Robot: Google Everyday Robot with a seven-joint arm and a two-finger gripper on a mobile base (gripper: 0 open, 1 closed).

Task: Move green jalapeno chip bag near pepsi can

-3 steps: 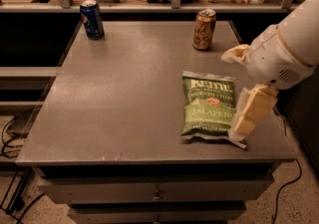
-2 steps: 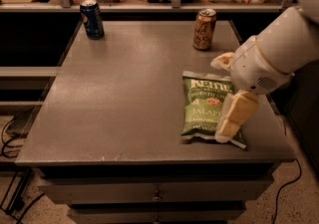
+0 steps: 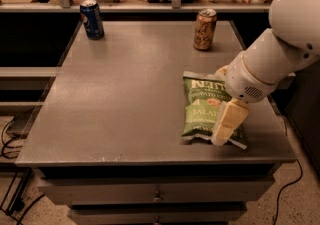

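Green bag under a spread gripper

We see the gripper (image 3: 223,103) low over the grey table (image 3: 120,99), at the end of a thick white arm (image 3: 280,49) that comes in from the upper right of the view. Its jaws stand spread apart. One cream finger (image 3: 229,121) lies over the lower right part of the bag (image 3: 202,106), and the other shows only as a small tip by the bag's upper right corner. The gripper is pinching nothing that we can make out.

The bag lies flat on the table, right beneath the gripper and reaching out to its left as we look. Its white lettering faces up, and its lower edge is near the table's front rim (part of its right side is hidden by the finger).

Beyond the gripper, toward the back of the table, stands the tan can (image 3: 205,29), upright and near the bag's top edge but not touching it.

The pepsi can (image 3: 92,19) stands upright at the far back corner, across the table from the gripper and well apart from the bag. Bare tabletop lies between them.
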